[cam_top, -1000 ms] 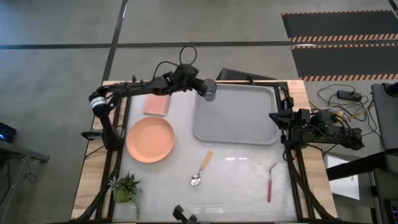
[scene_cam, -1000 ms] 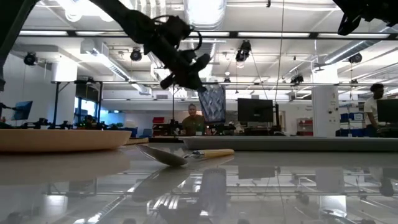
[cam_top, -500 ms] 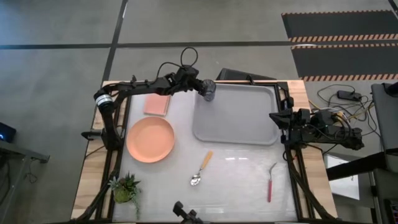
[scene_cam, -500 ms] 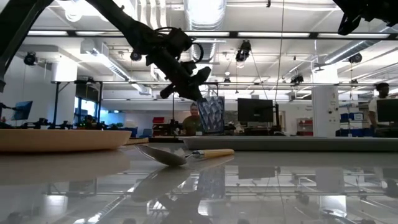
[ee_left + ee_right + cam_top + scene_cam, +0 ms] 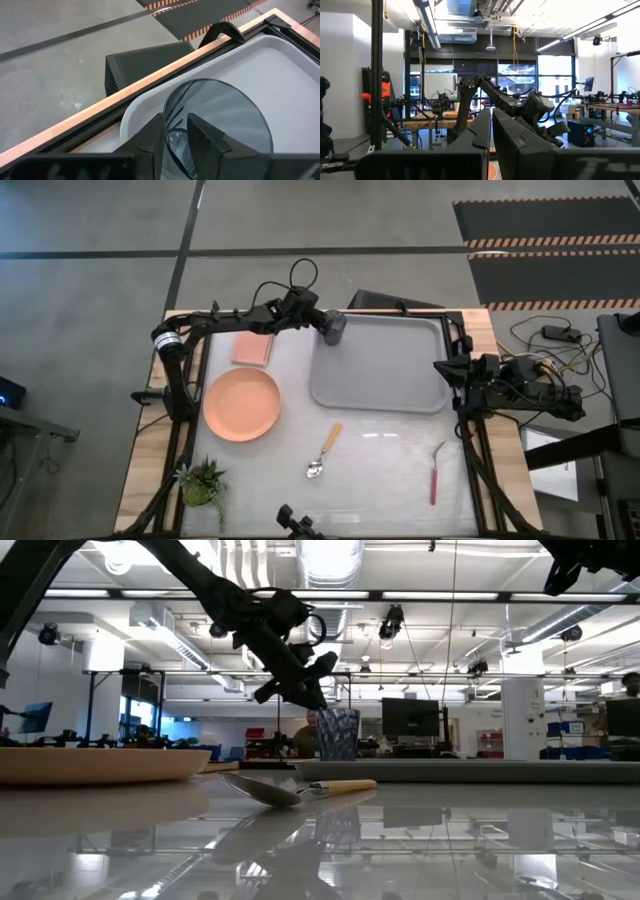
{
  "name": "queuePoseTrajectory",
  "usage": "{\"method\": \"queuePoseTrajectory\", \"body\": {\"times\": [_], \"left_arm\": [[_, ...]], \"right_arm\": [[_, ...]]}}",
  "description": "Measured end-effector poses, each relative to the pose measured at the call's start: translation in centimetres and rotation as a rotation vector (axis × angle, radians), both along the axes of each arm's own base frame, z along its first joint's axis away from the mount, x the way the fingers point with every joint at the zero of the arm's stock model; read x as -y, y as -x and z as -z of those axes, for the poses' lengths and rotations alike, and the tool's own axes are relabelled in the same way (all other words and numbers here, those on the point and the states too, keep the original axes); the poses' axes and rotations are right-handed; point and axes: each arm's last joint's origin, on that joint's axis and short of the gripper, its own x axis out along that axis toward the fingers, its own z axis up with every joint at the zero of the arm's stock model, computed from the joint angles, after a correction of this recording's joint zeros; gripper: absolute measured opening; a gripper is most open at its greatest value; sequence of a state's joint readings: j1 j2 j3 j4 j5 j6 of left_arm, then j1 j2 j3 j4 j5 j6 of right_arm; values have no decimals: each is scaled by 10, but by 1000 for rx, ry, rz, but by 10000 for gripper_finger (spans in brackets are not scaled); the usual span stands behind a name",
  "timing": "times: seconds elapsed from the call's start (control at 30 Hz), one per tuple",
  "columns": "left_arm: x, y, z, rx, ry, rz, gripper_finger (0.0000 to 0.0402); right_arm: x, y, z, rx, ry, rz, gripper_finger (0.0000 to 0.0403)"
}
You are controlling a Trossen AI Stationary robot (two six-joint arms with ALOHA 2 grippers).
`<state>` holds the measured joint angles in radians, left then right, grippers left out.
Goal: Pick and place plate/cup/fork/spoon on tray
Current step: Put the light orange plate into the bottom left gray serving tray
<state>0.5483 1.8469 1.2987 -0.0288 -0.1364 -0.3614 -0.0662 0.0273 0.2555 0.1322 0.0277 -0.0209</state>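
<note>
High view: left gripper (image 5: 325,326) is releasing the cup (image 5: 334,328) at the tray's (image 5: 385,370) far-left corner.
Left wrist view: fingers (image 5: 150,142) are parted around the cup's rim.
Right gripper (image 5: 447,370): is waiting closed beside the tray.

The overhead camera looks straight down from well above, taking in the whole surface (image 5: 390,450), both arms and the floor around. The low camera sits at surface height, facing level across the surface (image 5: 420,840) into the room behind, with the spoon (image 5: 290,787) nearest its lens. The left wrist camera looks forward and down past its own claw (image 5: 175,135), very near the cup (image 5: 220,122) and the tray (image 5: 290,85) corner. The right wrist camera faces level across the room past its own claw (image 5: 492,127), toward the other arm. The overhead, low and left wrist views share the cup (image 5: 333,326) and the tray (image 5: 380,370).
</note>
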Motion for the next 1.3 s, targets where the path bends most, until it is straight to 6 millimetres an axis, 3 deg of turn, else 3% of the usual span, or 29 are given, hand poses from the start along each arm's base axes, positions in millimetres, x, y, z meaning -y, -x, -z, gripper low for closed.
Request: {"method": "queuePoseTrajectory", "body": {"times": [0.2,0.33,0.47,0.6,0.73,0.93,1.13,1.3], "left_arm": [[1,2,-6,6,-11,5,68],[8,9,-27,29,-49,28,69],[29,14,-52,35,-85,104,69],[62,20,-74,25,-108,193,69],[106,30,-83,25,-88,292,69],[174,51,-67,5,130,353,68],[223,70,-52,-134,498,252,68],[276,68,-49,-155,690,237,68]], "right_arm": [[0,0,0,0,-2,-1,9],[0,0,0,-1,-2,-1,9],[0,0,0,-3,-2,-2,9],[0,0,1,-8,-3,-1,9],[0,-1,2,-17,-12,-4,9],[0,-1,3,-31,-26,-9,9],[0,-2,5,-50,-31,-9,9],[0,-2,4,-44,-30,-9,9]]}}
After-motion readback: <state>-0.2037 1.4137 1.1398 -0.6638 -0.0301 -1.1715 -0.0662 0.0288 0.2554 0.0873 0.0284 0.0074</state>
